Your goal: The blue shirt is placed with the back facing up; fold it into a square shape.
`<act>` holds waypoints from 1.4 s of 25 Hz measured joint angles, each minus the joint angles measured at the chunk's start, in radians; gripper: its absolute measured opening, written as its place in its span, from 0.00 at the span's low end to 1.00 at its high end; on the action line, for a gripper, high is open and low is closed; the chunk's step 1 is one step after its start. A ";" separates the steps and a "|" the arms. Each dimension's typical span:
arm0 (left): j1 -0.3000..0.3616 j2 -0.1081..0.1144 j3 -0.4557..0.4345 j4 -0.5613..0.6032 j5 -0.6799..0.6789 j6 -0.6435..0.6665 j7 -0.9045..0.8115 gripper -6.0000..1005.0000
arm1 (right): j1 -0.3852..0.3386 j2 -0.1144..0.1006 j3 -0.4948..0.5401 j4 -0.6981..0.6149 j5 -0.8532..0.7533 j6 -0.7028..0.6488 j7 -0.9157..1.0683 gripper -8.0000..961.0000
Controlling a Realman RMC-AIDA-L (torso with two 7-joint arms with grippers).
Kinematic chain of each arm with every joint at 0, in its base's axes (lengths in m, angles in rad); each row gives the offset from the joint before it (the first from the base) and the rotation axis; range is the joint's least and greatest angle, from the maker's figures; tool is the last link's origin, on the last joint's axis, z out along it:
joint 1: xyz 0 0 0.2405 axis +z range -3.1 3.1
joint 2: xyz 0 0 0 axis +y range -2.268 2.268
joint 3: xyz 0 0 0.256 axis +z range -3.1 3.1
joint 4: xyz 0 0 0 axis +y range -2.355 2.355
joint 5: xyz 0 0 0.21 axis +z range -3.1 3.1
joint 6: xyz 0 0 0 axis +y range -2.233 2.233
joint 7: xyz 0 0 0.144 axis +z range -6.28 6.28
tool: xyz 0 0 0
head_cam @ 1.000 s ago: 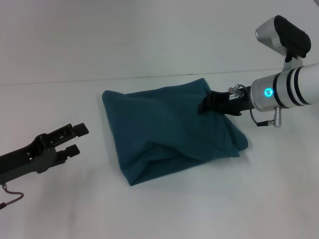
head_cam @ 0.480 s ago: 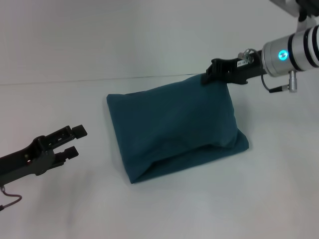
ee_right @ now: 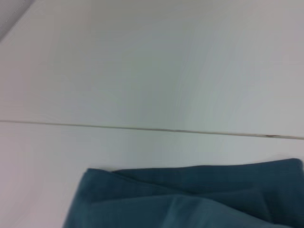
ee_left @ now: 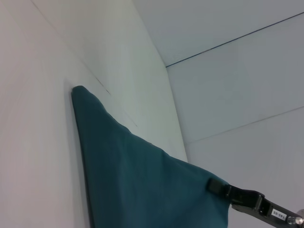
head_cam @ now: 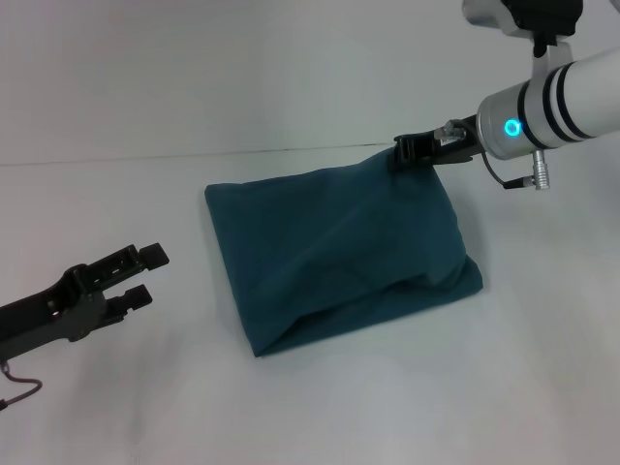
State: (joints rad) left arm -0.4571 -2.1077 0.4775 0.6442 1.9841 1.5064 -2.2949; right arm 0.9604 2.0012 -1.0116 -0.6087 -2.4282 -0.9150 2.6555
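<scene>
The blue shirt lies folded in a rough rectangle in the middle of the white table, plain side up. My right gripper is at the shirt's far right corner and shut on the cloth there, which rises slightly to it. The left wrist view shows the same corner of the shirt drawn up to the right gripper. The shirt's far edge also fills the lower part of the right wrist view. My left gripper hovers open to the left of the shirt, apart from it.
A thin seam in the tabletop runs just behind the shirt. Bare tabletop surrounds the cloth on the left, front and right.
My right gripper has moved up and a little across at the shirt's right side, drawing the top layer flatter. The left arm has stayed put.
</scene>
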 joint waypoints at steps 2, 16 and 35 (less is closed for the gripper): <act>0.000 0.000 -0.001 0.000 0.000 0.000 0.000 0.94 | 0.005 0.004 -0.001 0.000 -0.032 0.012 0.004 0.09; 0.000 0.000 -0.003 -0.001 -0.001 -0.009 -0.007 0.94 | 0.005 0.030 0.000 0.004 -0.126 0.064 0.004 0.13; -0.004 0.000 -0.004 -0.001 -0.001 -0.011 -0.008 0.94 | -0.156 -0.050 0.207 -0.112 0.042 -0.284 -0.067 0.62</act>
State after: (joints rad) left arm -0.4615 -2.1077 0.4740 0.6428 1.9834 1.4955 -2.3025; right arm 0.8039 1.9511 -0.8046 -0.7211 -2.3864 -1.1988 2.5883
